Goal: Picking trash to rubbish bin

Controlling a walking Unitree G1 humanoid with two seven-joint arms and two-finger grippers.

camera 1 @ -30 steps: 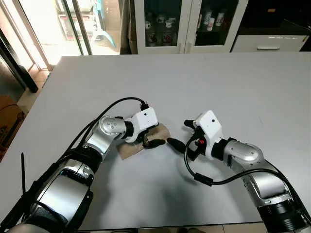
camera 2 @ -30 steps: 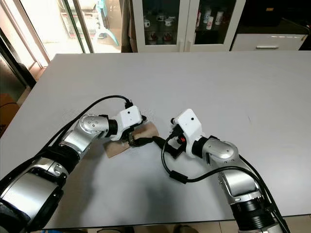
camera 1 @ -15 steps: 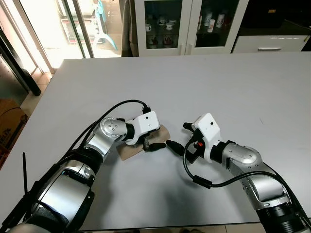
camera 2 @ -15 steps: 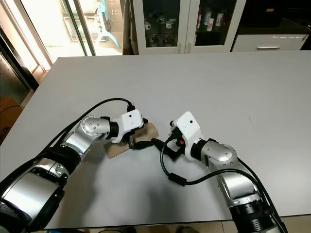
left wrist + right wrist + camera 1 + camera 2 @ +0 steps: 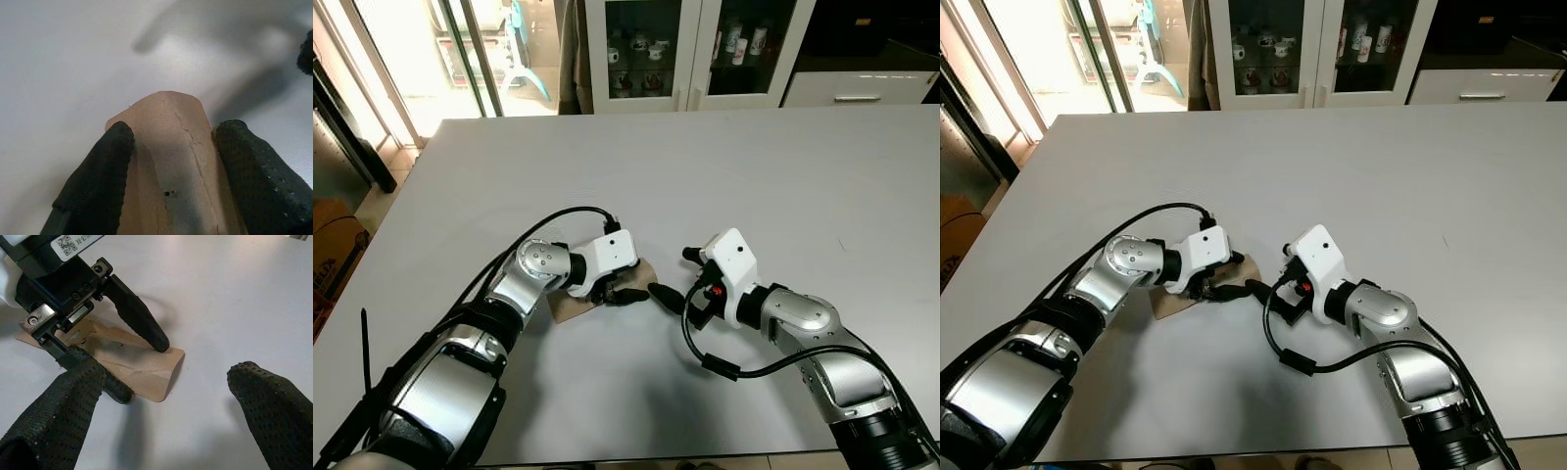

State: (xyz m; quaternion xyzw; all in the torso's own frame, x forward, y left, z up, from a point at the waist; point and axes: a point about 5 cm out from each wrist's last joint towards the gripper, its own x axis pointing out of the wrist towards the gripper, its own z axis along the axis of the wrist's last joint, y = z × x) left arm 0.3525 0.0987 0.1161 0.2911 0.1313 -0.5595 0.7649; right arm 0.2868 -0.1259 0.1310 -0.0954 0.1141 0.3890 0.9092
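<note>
The left gripper (image 5: pixel 619 292) is straddling a flat brown scrap of paper (image 5: pixel 168 156) on the grey table (image 5: pixel 724 166), one finger at each edge, not yet pinching it. The right gripper (image 5: pixel 674 284) is hovering just beside it, fingers spread. The task is looking barely begun: the scrap is lying unlifted, and carrying it to a bin remains
</note>
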